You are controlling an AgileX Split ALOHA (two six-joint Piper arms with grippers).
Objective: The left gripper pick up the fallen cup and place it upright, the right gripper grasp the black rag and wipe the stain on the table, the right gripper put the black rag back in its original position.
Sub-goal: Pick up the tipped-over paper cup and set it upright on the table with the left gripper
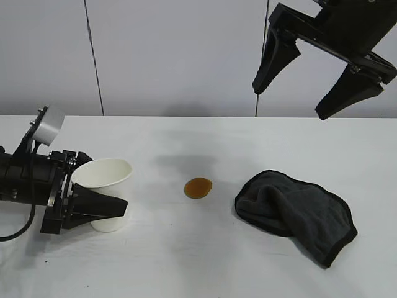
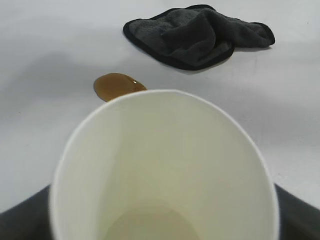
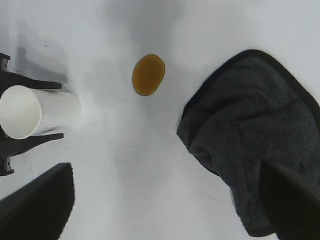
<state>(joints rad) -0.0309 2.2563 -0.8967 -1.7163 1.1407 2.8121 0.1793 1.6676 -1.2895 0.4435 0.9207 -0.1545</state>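
The white cup (image 1: 105, 175) stands on its base near the left of the table (image 1: 186, 261), mouth up and leaning slightly. My left gripper (image 1: 108, 186) reaches in low from the left, shut on the cup, with one finger along each side of it (image 3: 61, 111). In the left wrist view the cup's mouth (image 2: 165, 165) fills the lower middle of the frame. The brown stain (image 1: 198, 187) lies at mid-table, to the right of the cup. The black rag (image 1: 291, 208) is crumpled right of the stain. My right gripper (image 1: 289, 102) hangs open high above the rag, holding nothing.
A pale wall with dark vertical seams (image 1: 93, 56) rises behind the table's far edge. From above, bare tabletop (image 3: 150, 165) shows between the cup, the stain (image 3: 148, 74) and the rag (image 3: 255, 125).
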